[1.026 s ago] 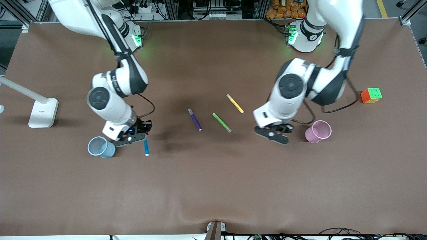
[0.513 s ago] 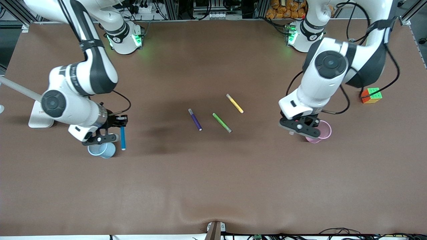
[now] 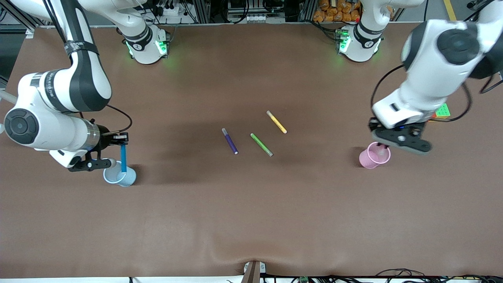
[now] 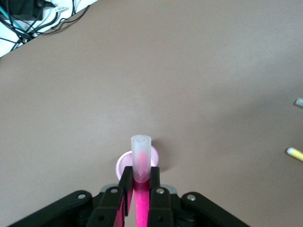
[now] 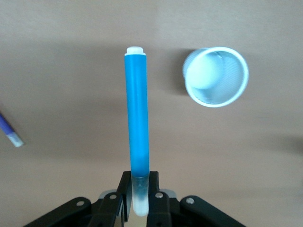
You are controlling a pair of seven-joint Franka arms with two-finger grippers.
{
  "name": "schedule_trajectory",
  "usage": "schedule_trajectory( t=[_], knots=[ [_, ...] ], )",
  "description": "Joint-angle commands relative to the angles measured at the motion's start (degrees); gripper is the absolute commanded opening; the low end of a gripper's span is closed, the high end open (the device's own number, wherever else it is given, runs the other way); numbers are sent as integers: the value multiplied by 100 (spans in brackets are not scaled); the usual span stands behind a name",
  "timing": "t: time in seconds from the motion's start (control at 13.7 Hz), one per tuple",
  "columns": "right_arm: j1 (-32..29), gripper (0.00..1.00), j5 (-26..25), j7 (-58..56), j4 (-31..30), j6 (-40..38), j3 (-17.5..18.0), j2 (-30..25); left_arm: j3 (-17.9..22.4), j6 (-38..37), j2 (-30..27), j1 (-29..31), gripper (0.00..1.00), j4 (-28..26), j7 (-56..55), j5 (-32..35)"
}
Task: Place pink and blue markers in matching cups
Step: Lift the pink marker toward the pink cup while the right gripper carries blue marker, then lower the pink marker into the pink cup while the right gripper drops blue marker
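At the right arm's end of the table, the right pincer (image 3: 118, 138) is clamped on the blue marker (image 3: 123, 158), which hangs upright with its lower end showing over the mouth of the pale blue cup (image 3: 119, 175). The right wrist view tells a less tidy story: there the marker's tip (image 5: 135, 49) sits beside the cup's rim (image 5: 216, 75) rather than inside it, so the marker may not be centred over the opening (the front view alone would flatter the alignment). Letting go now could send it against the rim or down the outside wall, and a light plastic cup shorter than the marker would likely tip.

Mid-table lie the dark purple marker (image 3: 230, 141), the green marker (image 3: 261, 144) and the yellow marker (image 3: 276, 122), all well apart from both cups and in nobody's way.

Toward the left arm's end, the left pincer (image 3: 397, 138) is clamped on the pink marker (image 4: 140, 184), held cap-end down over the pale pink cup (image 3: 374, 156). In the left wrist view the pale cap (image 4: 141, 156) lines up with the cup's mouth, so this side looks the safer of the two. The risk here is height and the cup's lightness: dropped from above, the marker could bounce, lean on the rim and topple the cup. The Rubik's cube (image 3: 442, 111) sits near, partly hidden by the arm, and a wide retreat could brush it.
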Motion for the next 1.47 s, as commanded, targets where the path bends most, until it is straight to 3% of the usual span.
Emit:
schedule_trajectory(
  t=[0.0, 0.29, 0.51, 0.88, 1.1, 1.39],
  knots=[
    [-129, 0, -195, -35, 238, -454, 76, 224, -52, 36, -360, 566, 0, -336, 841, -432],
    [-156, 0, -589, -62, 685, -1113, 76, 611, -52, 158, -457, 1041, 0, -476, 1737, -1021],
    [-103, 0, -1291, -79, 1037, -1447, 84, 875, -52, 580, -483, 1332, 0, -739, 2608, -1575],
    [-111, 0, -2137, -1844, 1205, -1641, 93, 1226, -43, 906, -414, 1561, 0, -1118, 3995, -2701],
    [-50, 0, -2505, -2090, 1310, -1897, 102, 1403, -43, 1090, -422, 1693, 0, -1486, 5032, -3359],
    [72, 0, -3287, -2627, 1618, -1906, 102, 1789, -43, 1109, -89, 1886, 0, -1540, 6571, -3975]
  ],
)
